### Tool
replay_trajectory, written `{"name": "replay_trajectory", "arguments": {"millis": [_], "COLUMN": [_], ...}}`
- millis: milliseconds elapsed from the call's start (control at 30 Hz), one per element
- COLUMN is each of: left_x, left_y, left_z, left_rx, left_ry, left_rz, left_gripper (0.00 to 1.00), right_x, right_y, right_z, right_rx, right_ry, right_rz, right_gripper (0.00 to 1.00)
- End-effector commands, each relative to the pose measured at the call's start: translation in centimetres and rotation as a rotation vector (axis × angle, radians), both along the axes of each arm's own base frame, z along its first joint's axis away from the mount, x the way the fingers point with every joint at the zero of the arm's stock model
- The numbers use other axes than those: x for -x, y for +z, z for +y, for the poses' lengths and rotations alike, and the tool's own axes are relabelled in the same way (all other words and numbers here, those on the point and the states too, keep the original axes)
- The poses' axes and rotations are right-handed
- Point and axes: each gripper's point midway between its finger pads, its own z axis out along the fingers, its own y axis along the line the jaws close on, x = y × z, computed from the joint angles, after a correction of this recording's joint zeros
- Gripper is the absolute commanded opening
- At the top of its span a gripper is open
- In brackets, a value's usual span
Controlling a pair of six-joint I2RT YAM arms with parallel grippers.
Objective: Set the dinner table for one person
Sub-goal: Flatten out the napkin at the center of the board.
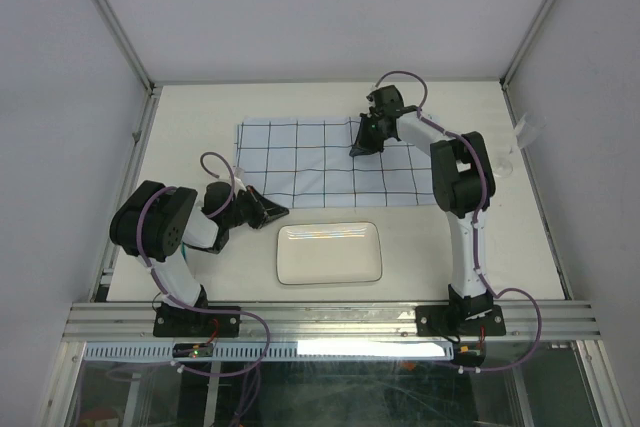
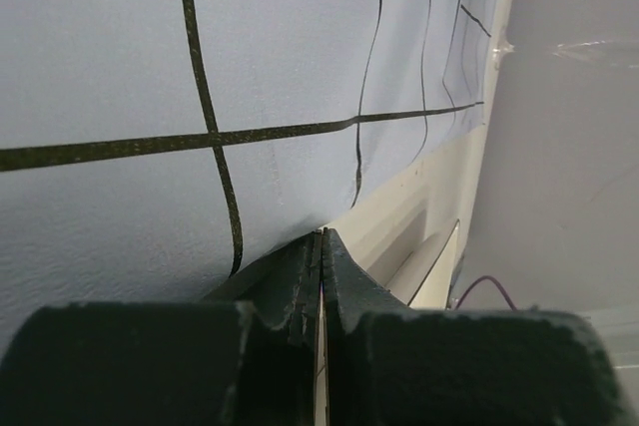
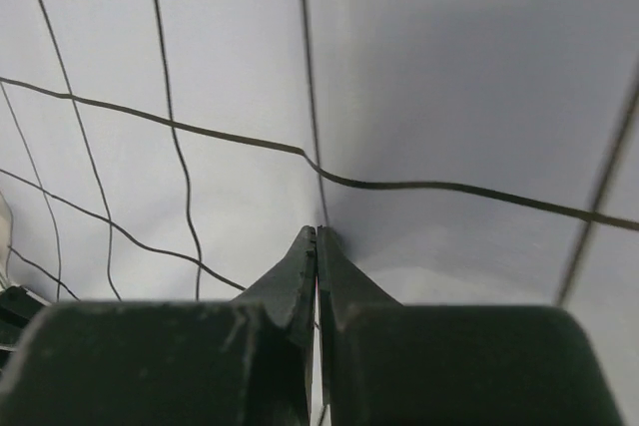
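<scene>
Plate [image 1: 330,255], white rectangular glossy, flat on cream-white matte bench [image 1: 190,117] edged with aluminium rails, spanning the view; beside pale-blue black-gridded cloth [image 1: 300,157]. Left tool [image 1: 278,212], right tool [image 1: 357,150] both closed, touching cloth.

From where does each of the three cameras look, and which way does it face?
Top external: above, behind the bases, facing down on the dinner table; both arms show.
Left wrist: on that wrist, facing along the shut left gripper toward the cloth.
Right wrist: likewise, shut right gripper on cloth.
Shared: the cloth.
</scene>
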Motion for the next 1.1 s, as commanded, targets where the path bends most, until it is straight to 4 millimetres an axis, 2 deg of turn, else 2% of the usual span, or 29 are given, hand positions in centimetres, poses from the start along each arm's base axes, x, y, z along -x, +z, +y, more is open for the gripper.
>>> {"name": "replay_trajectory", "arguments": {"millis": [0, 267, 400, 500, 633, 733, 800, 900, 1067], "left_x": [1.7, 1.1, 1.3, 1.1, 0.4, -0.6, -1.3, -2.2, -3.6], "left_y": [-5.0, -5.3, -4.4, -2.6, 1.3, 4.2, 5.2, 4.9, 3.4], "left_z": [2.9, 3.5, 3.2, 2.4, 1.0, 0.6, 0.6, 0.8, 1.0], "left_rx": [-0.247, -0.266, -0.23, -0.17, -0.08, -0.053, -0.063, -0.092, -0.114], "left_ry": [0.048, 0.061, 0.052, 0.027, -0.015, -0.022, -0.019, -0.009, -0.001], "left_rz": [0.145, 0.15, 0.131, 0.094, 0.023, -0.04, -0.064, -0.074, -0.08], "left_gripper": [0.0, 0.0, 0.0, 0.0, 0.0, 0.0, 0.0, 0.0, 0.0], "right_x": [-1.0, -0.5, -0.2, -0.1, 0.2, 0.3, 0.4, 0.4, 0.4], "right_y": [5.6, 10.3, 12.1, 12.4, 12.3, 12.2, 12.1, 12.2, 12.3], "right_z": [-3.1, -5.7, -7.0, -7.8, -8.8, -9.3, -9.5, -9.6, -9.7], "right_rx": [0.045, 0.038, 0.041, 0.052, 0.065, 0.07, 0.071, 0.068, 0.066], "right_ry": [-0.03, -0.056, -0.072, -0.079, -0.089, -0.095, -0.098, -0.099, -0.097], "right_rz": [-0.126, -0.213, -0.246, -0.251, -0.246, -0.243, -0.239, -0.24, -0.242], "right_gripper": [0.0, 0.0, 0.0, 0.0, 0.0, 0.0, 0.0, 0.0, 0.0]}}
